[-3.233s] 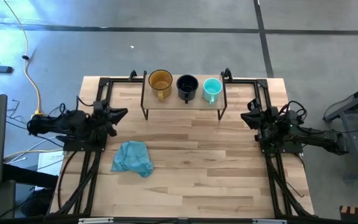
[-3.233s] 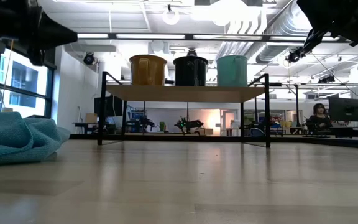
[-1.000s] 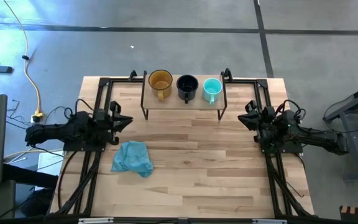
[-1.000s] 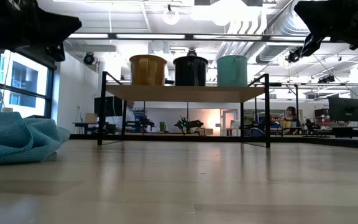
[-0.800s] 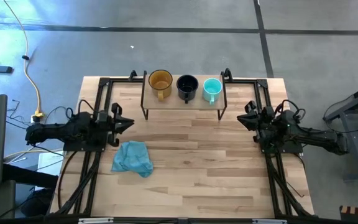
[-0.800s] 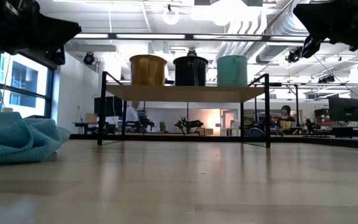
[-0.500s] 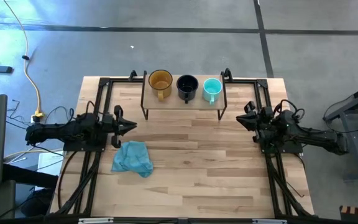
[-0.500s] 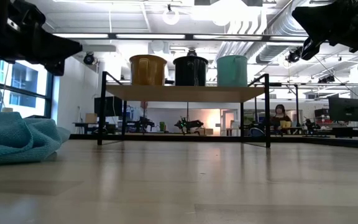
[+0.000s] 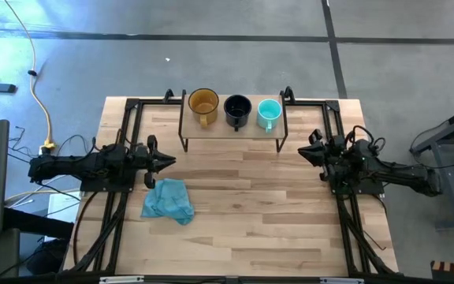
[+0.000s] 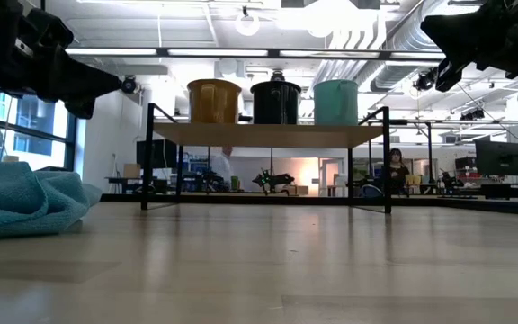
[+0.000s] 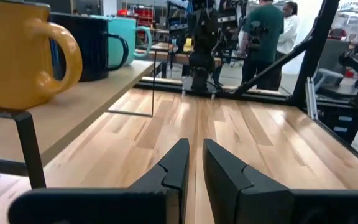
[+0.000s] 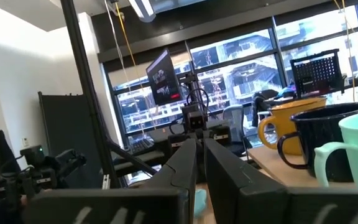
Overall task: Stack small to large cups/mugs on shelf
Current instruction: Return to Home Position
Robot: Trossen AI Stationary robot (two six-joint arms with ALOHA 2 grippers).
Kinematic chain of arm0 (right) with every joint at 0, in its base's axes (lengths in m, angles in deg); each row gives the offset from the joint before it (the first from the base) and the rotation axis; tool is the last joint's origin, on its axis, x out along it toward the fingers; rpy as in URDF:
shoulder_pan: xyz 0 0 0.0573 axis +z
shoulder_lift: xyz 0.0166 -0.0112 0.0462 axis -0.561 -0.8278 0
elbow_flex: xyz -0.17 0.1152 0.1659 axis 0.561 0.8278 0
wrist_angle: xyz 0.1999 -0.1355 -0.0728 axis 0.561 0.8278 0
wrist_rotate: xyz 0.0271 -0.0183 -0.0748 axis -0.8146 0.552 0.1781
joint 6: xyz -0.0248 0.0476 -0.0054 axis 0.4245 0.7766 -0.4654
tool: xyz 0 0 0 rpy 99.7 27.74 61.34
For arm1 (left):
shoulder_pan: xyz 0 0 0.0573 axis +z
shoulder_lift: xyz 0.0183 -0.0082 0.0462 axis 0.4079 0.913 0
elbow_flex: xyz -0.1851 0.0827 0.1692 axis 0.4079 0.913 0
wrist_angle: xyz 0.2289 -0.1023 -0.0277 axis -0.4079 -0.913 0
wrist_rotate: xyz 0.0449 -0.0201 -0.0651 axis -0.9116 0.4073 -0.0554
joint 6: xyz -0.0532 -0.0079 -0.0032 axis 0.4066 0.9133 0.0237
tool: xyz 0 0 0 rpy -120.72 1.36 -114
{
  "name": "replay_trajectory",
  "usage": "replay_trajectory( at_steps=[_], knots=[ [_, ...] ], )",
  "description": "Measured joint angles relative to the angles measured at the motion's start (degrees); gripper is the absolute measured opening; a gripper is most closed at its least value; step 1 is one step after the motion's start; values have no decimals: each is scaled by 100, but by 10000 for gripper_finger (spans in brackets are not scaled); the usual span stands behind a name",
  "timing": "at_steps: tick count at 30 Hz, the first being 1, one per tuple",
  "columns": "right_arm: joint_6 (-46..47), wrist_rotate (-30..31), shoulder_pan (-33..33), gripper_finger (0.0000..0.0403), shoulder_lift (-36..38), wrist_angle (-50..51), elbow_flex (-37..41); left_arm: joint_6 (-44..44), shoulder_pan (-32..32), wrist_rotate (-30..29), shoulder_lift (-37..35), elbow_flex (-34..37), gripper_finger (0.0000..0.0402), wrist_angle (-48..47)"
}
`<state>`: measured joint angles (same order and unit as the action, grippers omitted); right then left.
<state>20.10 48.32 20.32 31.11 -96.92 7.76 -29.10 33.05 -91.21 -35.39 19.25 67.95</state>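
mugs (image 9: 236, 110) set on the shelf (image 9: 227, 130), arms raised beside it
left gripper (image 9: 166, 162) and right gripper (image 9: 303, 151) are pressed closed, empty; we could clip a shelf leg (image 10: 388, 171), toppling mugs.

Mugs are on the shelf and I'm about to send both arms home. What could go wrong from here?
The left gripper hangs close to the blue cloth; a low path home might snag and drag it. The right gripper sits just off the right end of the shelf, where the teal mug stands near the edge; a wide swing could bump the shelf and tip that mug.
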Motion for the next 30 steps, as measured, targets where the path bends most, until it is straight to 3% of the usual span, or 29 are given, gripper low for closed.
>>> replay_trajectory(
  at_steps=[11,20,27,30],
  knots=[
    [132,-15,-1,23,0,-106,0,0,0,0,32,0,37,3],
    [280,-363,0,23,0,-531,0,-120,0,-53,32,2,37,57],
    [290,-563,0,23,0,-525,0,-387,2,-107,8,4,37,1735],
    [392,-664,0,23,0,-523,0,-504,2,-125,8,2,37,1893]
  ],
)
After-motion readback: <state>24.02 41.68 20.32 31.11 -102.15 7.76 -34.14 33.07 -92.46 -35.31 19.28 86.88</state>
